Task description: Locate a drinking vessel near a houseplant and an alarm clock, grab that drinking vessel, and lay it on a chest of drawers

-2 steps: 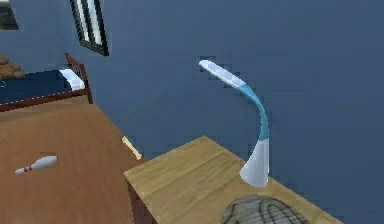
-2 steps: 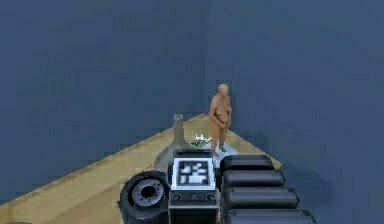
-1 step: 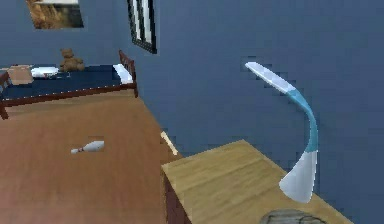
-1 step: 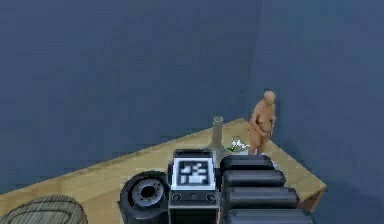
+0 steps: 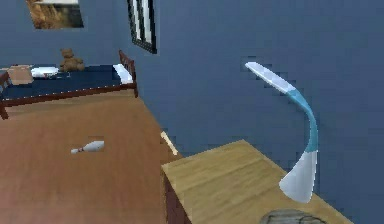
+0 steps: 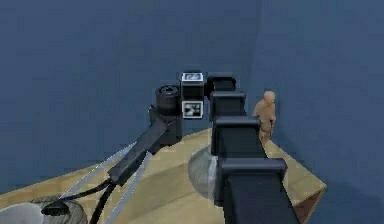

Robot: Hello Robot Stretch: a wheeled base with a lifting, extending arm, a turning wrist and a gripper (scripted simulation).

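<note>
Evidently, with the arm [image 6: 240, 150] extended over the wooden surface [image 6: 300, 185], I could not tell the tool's [image 6: 120, 175] state or load, judged the grey shape [image 6: 203, 172] beside the arm possibly the vessel, and reckoned a slow descent clear of the statue [image 6: 265, 112] and lamp [image 5: 300, 130] best.

no readable text, label or number shows anywhere.

The robot's dark arm [image 6: 245, 170] rises from the bottom edge, right of centre, to two white marker squares [image 6: 191, 82]. The gripper [image 6: 100, 195] slants toward the lower left with a light wooden top [image 6: 300, 180] behind it; whether it holds anything cannot be told. A small tan figurine [image 6: 265, 112] stands right of the arm, against blue walls [image 6: 80, 60].
</note>
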